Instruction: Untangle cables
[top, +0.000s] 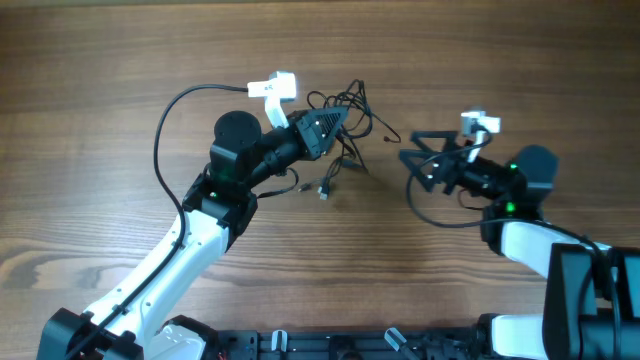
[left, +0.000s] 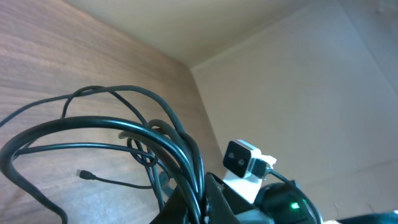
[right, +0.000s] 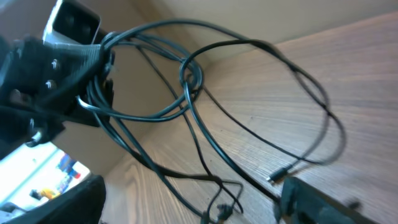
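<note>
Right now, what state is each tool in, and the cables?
left tool: shut on the cables.
right tool: open, nothing gripped.
cables: tangled in one bunch, clamped at one side, loose ends hanging above the table.

1. Robot arms: two, the left arm (top: 180, 250) at lower left and the right arm (top: 525, 240) at lower right.
2. Grippers: two, the left gripper (top: 343, 118) at upper centre and the right gripper (top: 412, 150) right of centre.
3. White cameras: two, one wrist camera (top: 273, 88) above the centre and another (top: 478, 124) at upper right.
4. Clump of cables (top: 350, 105): one; its separate strands cannot be counted.
5. Wooden table (top: 100, 80): one.
</note>
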